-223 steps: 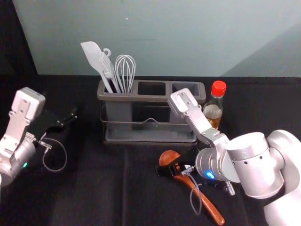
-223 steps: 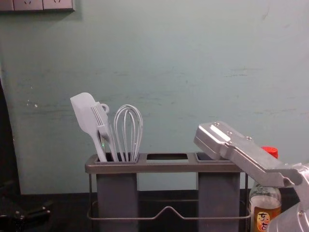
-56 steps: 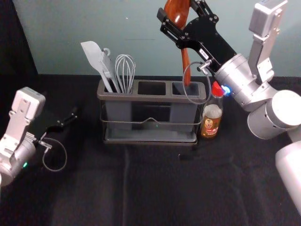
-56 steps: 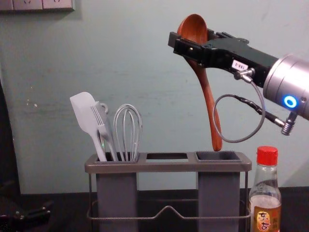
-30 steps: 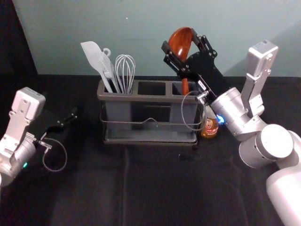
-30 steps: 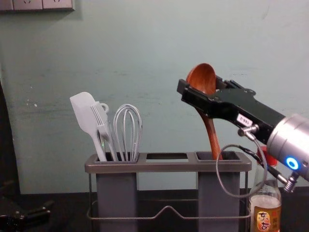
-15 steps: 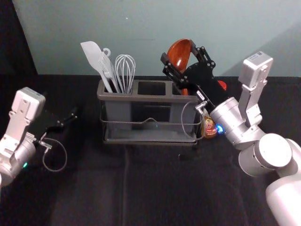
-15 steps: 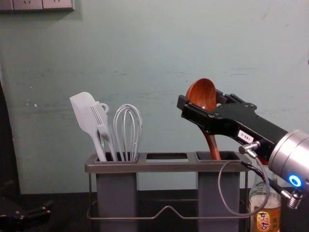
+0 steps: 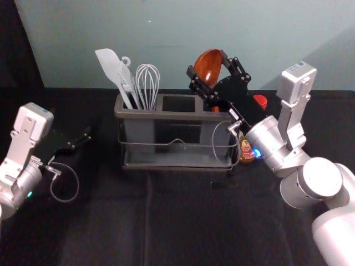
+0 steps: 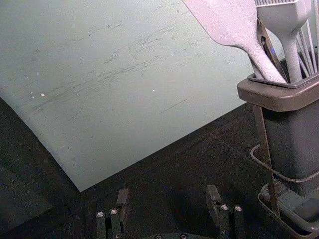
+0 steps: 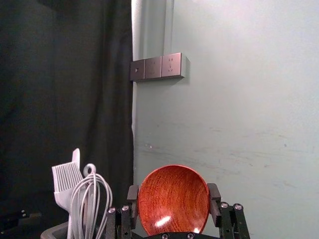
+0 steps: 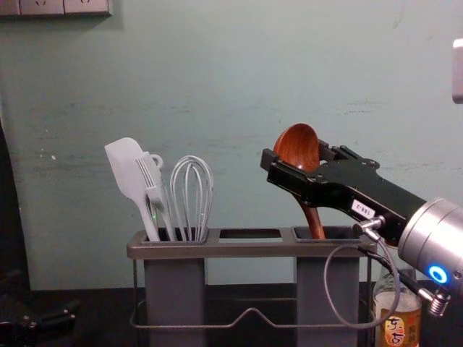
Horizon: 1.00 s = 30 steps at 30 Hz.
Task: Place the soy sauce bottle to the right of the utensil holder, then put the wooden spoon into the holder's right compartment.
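Spoon of reddish-brown wood (image 12: 298, 147) is gripped by its bowl between the right gripper's (image 9: 207, 62) fingers, handle dipping into the grey holder's (image 12: 249, 249) right compartment (image 12: 311, 289). Left gripper (image 9: 72, 146), parked left, has its fingers wide apart, empty.

The utensil holder (image 10: 276, 102) stands on the dark tabletop (image 10: 174, 172), its end compartment holding a pale spatula (image 10: 229, 22) that leans out past the holder's rim, a ridged brush (image 10: 285, 20) beside it, and the wires of a whisk (image 10: 310, 50). A thin metal rail (image 10: 286, 177) runs around the holder's outside. Behind the holder rises a scuffed wall (image 10: 124, 74). Apart from the holder, the left claw (image 9: 79, 142) has its two fingers (image 10: 122, 204) spread wide.
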Motion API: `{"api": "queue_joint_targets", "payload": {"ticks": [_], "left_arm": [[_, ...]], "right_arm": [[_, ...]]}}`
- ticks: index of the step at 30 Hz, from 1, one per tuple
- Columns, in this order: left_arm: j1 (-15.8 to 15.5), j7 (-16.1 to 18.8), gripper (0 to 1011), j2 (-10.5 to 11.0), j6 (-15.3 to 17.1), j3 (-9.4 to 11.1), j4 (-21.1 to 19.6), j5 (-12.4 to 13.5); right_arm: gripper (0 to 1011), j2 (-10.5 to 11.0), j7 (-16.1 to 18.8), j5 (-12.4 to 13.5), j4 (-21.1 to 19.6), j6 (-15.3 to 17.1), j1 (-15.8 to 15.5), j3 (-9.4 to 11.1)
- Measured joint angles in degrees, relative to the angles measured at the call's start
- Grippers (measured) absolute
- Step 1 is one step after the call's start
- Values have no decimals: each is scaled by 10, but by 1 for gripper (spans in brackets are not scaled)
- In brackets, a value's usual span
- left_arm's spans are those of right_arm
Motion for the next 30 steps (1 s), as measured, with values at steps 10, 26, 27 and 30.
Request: {"api": "queue_joint_targets", "payload": {"ticks": [10, 26, 27, 30], "left_arm": [[0, 0, 1000, 0, 0, 0, 0, 0], [0, 0, 1000, 0, 0, 0, 0, 0], [0, 0, 1000, 0, 0, 0, 0, 0], [0, 0, 1000, 0, 0, 0, 0, 0]], "right_arm": [[895, 1, -2, -6, -1, 2, 0, -2], [1002, -13, 5, 18, -44, -36, 2, 15], [1002, -12, 0, 18, -56, -36, 2, 18], [1002, -8, -8, 17, -84, -35, 0, 27]]}}
